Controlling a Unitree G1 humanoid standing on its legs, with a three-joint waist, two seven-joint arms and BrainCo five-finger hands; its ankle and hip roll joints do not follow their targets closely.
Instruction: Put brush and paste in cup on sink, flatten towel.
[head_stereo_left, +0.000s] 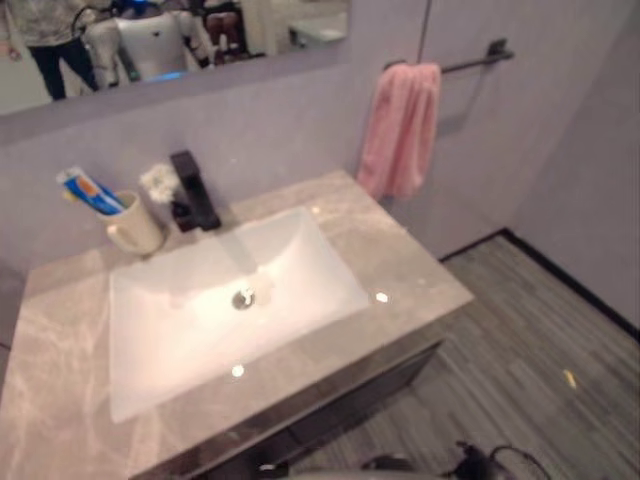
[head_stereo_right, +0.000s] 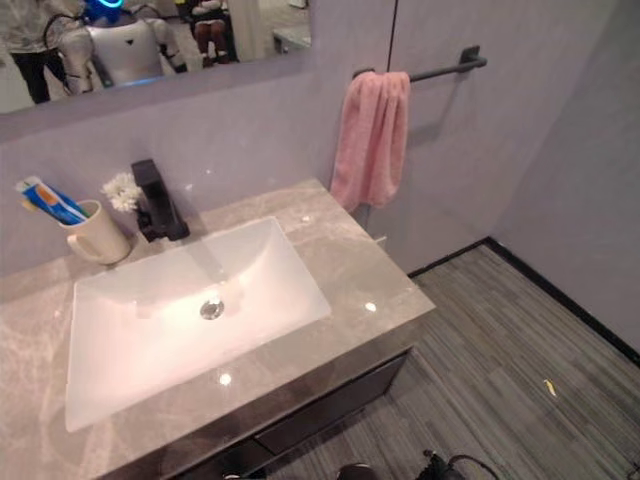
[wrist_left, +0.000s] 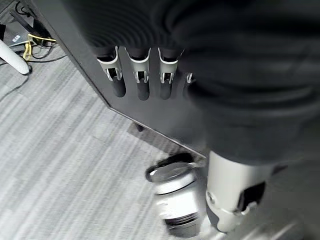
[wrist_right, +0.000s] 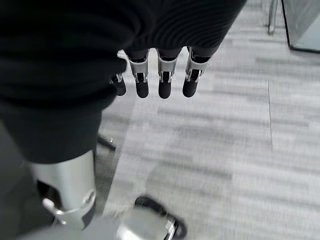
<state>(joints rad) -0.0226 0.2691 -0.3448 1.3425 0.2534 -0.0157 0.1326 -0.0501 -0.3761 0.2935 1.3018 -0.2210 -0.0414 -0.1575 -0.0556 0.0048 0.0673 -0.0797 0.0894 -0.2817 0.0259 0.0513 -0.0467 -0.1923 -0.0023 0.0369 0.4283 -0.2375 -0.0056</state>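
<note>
Toothpaste, the blue-and-white tube (head_stereo_right: 45, 198), already stands in the cream ceramic cup (head_stereo_right: 98, 238) on the grey marble surface (head_stereo_right: 350, 265); whether the brush is in it you cannot tell. You'll see the pink towel (head_stereo_right: 370, 135) hanging bunched on its dark rail (head_stereo_right: 445, 68), likely the remaining job. Left hand (wrist_left: 137, 80) and right hand (wrist_right: 162, 80) hang with fingers straight, empty, far below all of it.

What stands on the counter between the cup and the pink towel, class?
In the right eye view, a small white flower and the black faucet stand right of the cup; beyond them bare counter runs to the towel.
</note>
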